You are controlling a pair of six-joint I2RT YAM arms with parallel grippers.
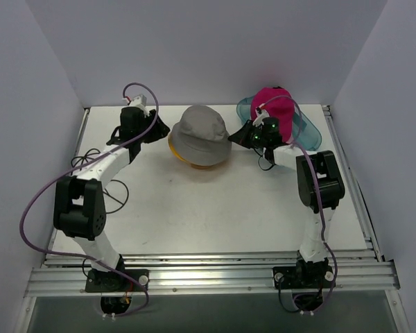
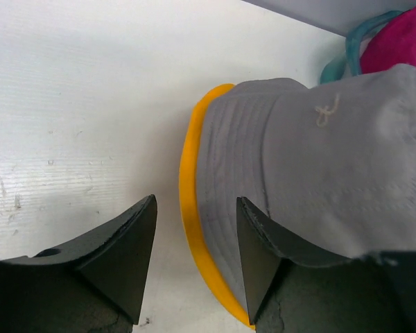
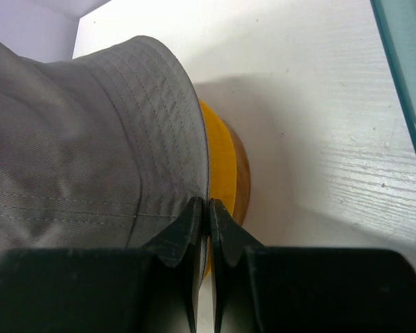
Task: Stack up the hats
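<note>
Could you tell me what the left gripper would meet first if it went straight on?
The left gripper would probably meet the rim of the yellow hat first, with the grey hat lying on it; depth is unclear.

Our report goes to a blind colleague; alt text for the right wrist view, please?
The right end effector pinches the brim of the grey hat, fingers closed. Beneath the brim show a yellow hat and a brown hat, on a white table.

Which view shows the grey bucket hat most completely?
Top external: the whole grey bucket hat shows from above. Both wrist views show only cropped close-ups of its brim and side.
</note>
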